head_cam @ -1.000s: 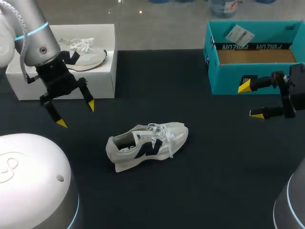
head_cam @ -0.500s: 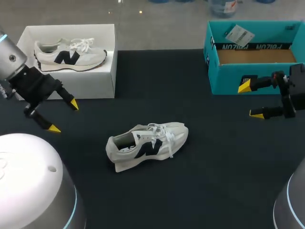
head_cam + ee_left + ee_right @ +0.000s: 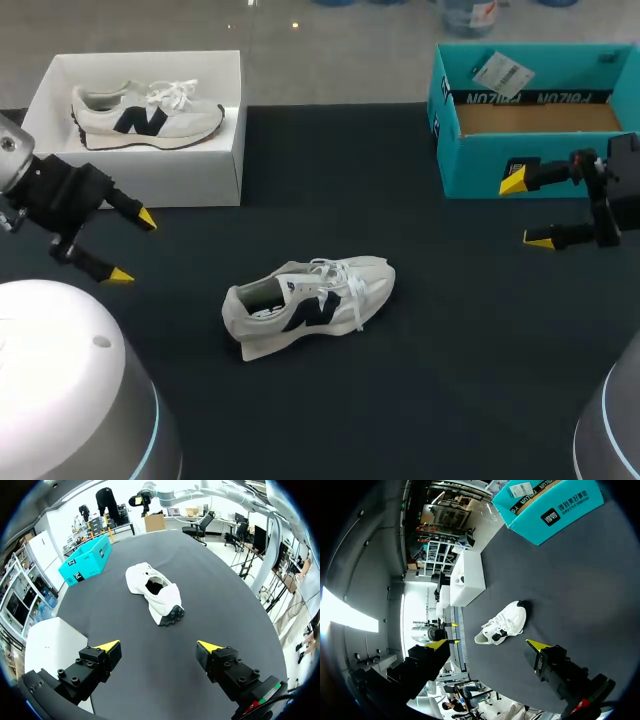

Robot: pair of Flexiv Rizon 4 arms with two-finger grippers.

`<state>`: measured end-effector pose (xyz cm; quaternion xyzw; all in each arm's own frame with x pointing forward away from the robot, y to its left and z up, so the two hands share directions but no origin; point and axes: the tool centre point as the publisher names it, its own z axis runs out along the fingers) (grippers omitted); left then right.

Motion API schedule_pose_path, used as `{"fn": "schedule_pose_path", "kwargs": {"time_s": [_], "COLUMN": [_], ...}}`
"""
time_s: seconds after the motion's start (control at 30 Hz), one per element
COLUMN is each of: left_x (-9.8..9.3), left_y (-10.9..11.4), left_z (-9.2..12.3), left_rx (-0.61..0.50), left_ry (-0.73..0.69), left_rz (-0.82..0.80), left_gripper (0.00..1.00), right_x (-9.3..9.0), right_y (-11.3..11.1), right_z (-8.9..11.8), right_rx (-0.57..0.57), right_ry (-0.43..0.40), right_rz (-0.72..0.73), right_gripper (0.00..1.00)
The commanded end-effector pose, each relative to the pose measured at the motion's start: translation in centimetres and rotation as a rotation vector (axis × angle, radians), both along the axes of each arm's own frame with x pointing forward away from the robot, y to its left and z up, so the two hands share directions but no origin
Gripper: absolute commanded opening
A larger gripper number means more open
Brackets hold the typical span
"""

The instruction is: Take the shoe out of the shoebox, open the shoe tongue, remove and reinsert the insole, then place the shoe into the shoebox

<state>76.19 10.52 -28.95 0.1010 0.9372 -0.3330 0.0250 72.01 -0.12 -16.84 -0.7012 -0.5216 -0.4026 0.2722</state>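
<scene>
A white sneaker (image 3: 308,303) with a dark side mark lies on its sole mid-table, toe toward the right; it also shows ahead of the fingers as the sneaker (image 3: 154,591) and the sneaker (image 3: 503,624). A second matching shoe (image 3: 145,112) rests in the white shoebox (image 3: 190,177) at the back left. My left gripper (image 3: 132,246) hangs open in front of that box, empty. My right gripper (image 3: 528,209) stands open at the right edge, just before the teal box (image 3: 480,165), holding nothing.
The teal cardboard box, open on top with a tag on its rim, sits at the back right, also seen as the teal box (image 3: 87,559) and teal box (image 3: 555,505). The white box (image 3: 47,645) is beside my left fingers.
My left arm has drawn back leftward and down from in front of the white box, uncovering the shoe inside. The right arm and the sneaker have stayed put.
</scene>
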Motion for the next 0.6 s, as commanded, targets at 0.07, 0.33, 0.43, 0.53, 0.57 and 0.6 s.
{"fn": "schedule_pose_path", "kwargs": {"time_s": [0.07,0.33,0.43,0.53,0.57,0.6], "left_x": [0.2,0.2,0.0,-0.1,-0.1,-0.1], "left_y": [1.3,2.8,3.0,3.3,3.3,3.3], "left_z": [-1.2,-3.6,-4.4,-5.4,-5.7,-5.9], "left_rx": [-0.089,-0.186,-0.24,-0.286,-0.289,-0.298], "left_ry": [0.082,0.155,0.165,0.177,0.178,0.186], "left_rz": [-0.009,-0.011,-0.013,-0.017,-0.009,0.005], "left_gripper": [1.0,1.0,1.0,1.0,1.0,1.0], "right_x": [-0.1,-0.1,-0.1,-0.1,-0.1,-0.1], "right_y": [0.1,0.1,0.1,0.1,0.1,0.1], "right_z": [0.0,0.0,0.0,0.0,0.0,0.0], "right_rx": [-0.004,-0.004,-0.004,-0.004,-0.004,-0.004], "right_ry": [0.002,0.002,0.002,0.002,0.002,0.002], "right_rz": [-0.003,-0.003,-0.003,-0.003,-0.003,-0.003], "right_gripper": [1.0,1.0,1.0,1.0,1.0,1.0]}}
